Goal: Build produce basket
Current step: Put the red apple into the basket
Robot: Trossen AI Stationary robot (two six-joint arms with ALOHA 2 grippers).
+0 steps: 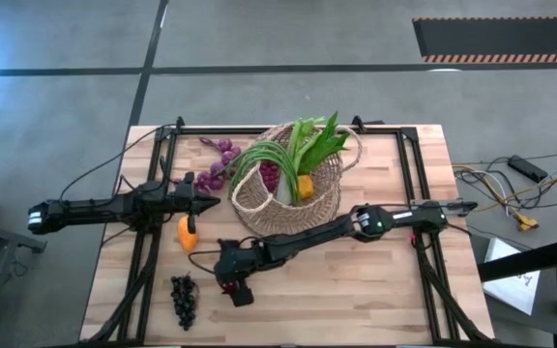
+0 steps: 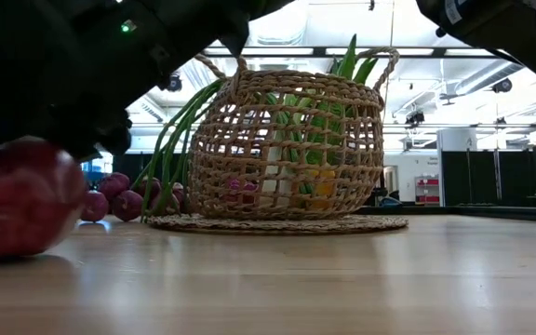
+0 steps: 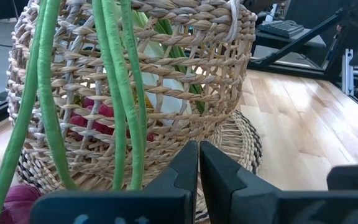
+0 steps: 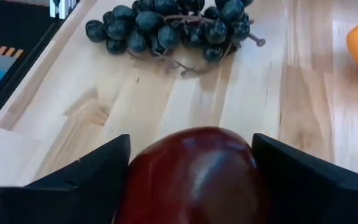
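The wicker basket (image 1: 293, 179) stands mid-table and holds green leeks (image 1: 312, 143), an orange fruit (image 1: 305, 186) and purple grapes (image 1: 271, 176). Scallions (image 3: 120, 93) hang over its rim. My right gripper (image 1: 237, 288) is near the table's near edge, on a dark red apple (image 4: 191, 174). My left gripper (image 1: 213, 201) is shut and empty, left of the basket. An orange fruit (image 1: 188, 234), a dark grape bunch (image 1: 184, 298) and purple onions (image 1: 219, 164) lie on the table. My right gripper has the apple between its two fingers, one finger (image 4: 89, 174) on each side (image 4: 143, 163) of it. The fingers come slanting down from the table's right. In the low view the apple's underside (image 2: 12, 249) is at the table top.
Black frame rails (image 1: 153, 222) run along the table's left, right and far sides. The dark grape bunch also shows just ahead of the apple in the right wrist view (image 4: 166, 25). Bare wood lies at the table's near right (image 1: 375, 290).
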